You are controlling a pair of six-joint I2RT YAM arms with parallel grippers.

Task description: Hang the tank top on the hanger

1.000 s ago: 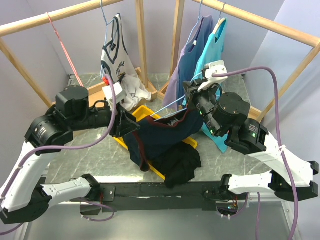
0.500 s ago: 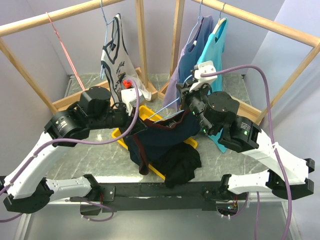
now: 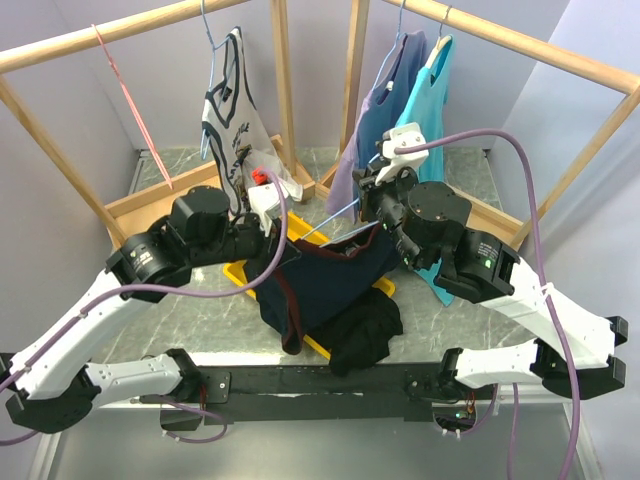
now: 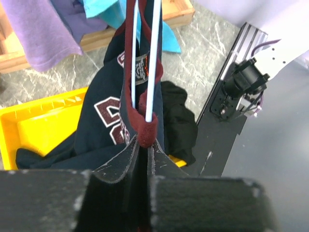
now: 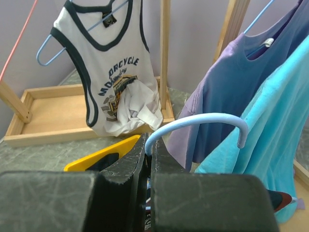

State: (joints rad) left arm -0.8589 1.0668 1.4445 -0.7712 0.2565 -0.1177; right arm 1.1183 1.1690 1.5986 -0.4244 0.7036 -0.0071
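We find the left gripper (image 4: 143,150) clenched on the maroon strap of the tank top (image 4: 96,135), looped over the hanger (image 4: 155,58) above the yellow bin (image 4: 34,121), mid-table. The right gripper (image 5: 148,142) clamps the hook. We advise drawing the strap along the wire slowly.

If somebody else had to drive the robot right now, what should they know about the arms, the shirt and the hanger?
Left gripper: shut on the maroon trim of the tank top.
Right gripper: shut on the hanger, just below its hook.
Where: the tank top drapes from the raised hanger down to the yellow bin.
Done: one hanger end sits inside the trim.
Left: probably work the other shoulder on; that side is hidden.
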